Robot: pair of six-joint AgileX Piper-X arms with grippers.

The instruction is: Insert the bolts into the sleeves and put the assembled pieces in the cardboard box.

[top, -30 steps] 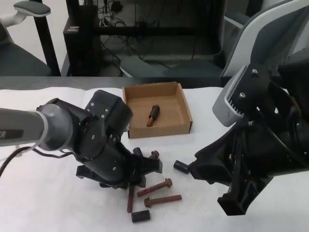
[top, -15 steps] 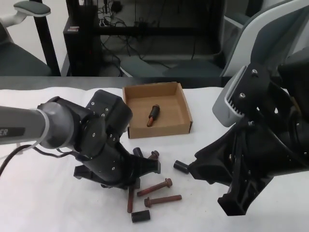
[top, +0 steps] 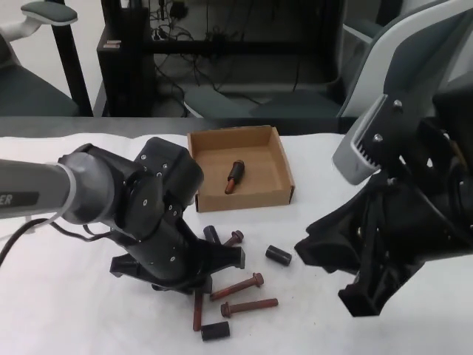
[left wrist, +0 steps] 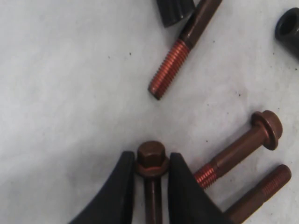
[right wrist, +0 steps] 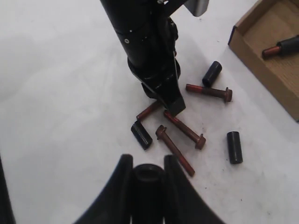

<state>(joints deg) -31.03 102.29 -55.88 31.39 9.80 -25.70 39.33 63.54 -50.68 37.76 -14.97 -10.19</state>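
Observation:
My left gripper [left wrist: 150,157] is shut on a copper bolt [left wrist: 151,161], just below its hex head, low over the white cloth. In the high view the left arm [top: 151,222] covers only the head end of that bolt [top: 197,312]. My right gripper [right wrist: 148,164] is shut on a black sleeve [right wrist: 148,184], held above the cloth, the right arm [top: 395,237] standing at the right. Loose bolts [top: 236,286] [top: 249,305] and sleeves [top: 278,255] [top: 215,331] lie between the arms. The cardboard box [top: 281,159] holds one assembled piece [top: 234,176].
Another bolt [top: 234,238] lies by a sleeve [top: 211,234] just in front of the box. The left arm [right wrist: 149,51] stands over the pile in the right wrist view, with the box [right wrist: 254,53] beyond it. Chairs and a rack stand behind the bench.
The left arm has hardly moved. The right arm has shifted a little to the right.

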